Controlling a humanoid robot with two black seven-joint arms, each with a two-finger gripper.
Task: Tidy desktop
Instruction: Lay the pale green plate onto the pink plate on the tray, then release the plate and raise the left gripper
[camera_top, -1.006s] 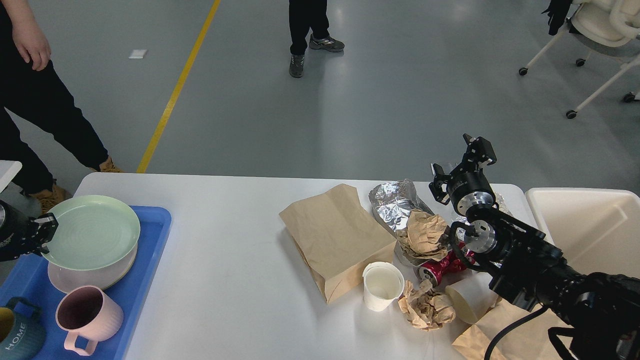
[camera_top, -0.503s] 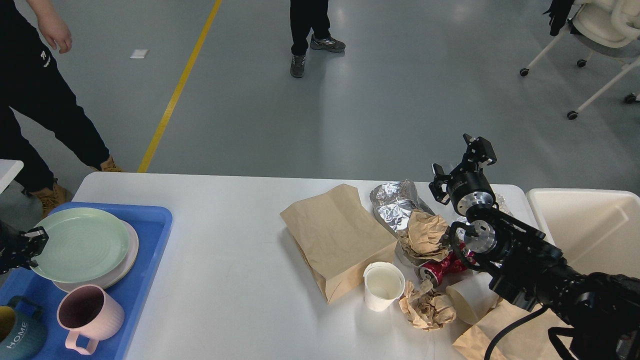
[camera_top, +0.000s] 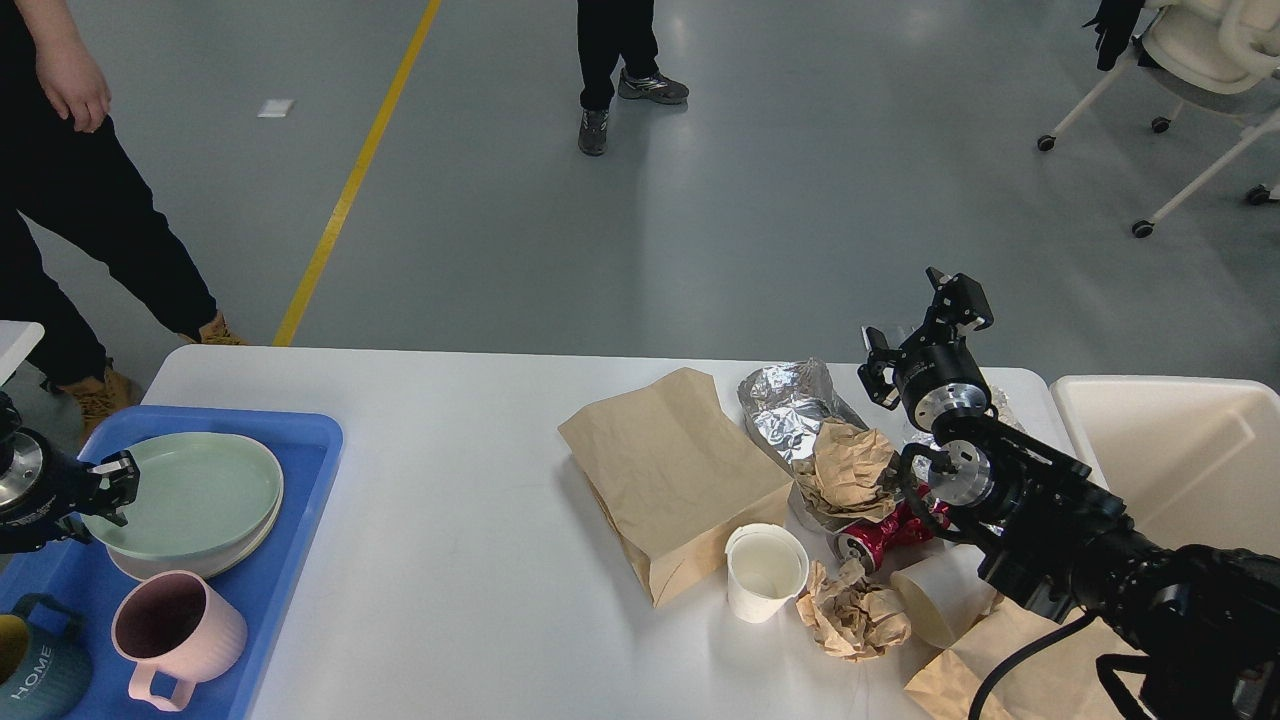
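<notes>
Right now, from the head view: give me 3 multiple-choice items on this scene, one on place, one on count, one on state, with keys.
1. Where is the pale green round plate?
A. on the flat brown paper bag
B. stacked on a white plate in the blue plastic tray
C. in the cream rectangular bin

2. How many crumpled brown paper balls lie on the white desktop?
A. two
B. none
C. five

3. How does the white paper cup nearest the flat brown bag stand?
A. upside down
B. crushed flat
C. upright, mouth open

Key: 1 B, the plate sits on another inside the tray, at the left gripper. 2 A, one ball by the foil, one by the cup. 3 C, its open rim faces up.
</notes>
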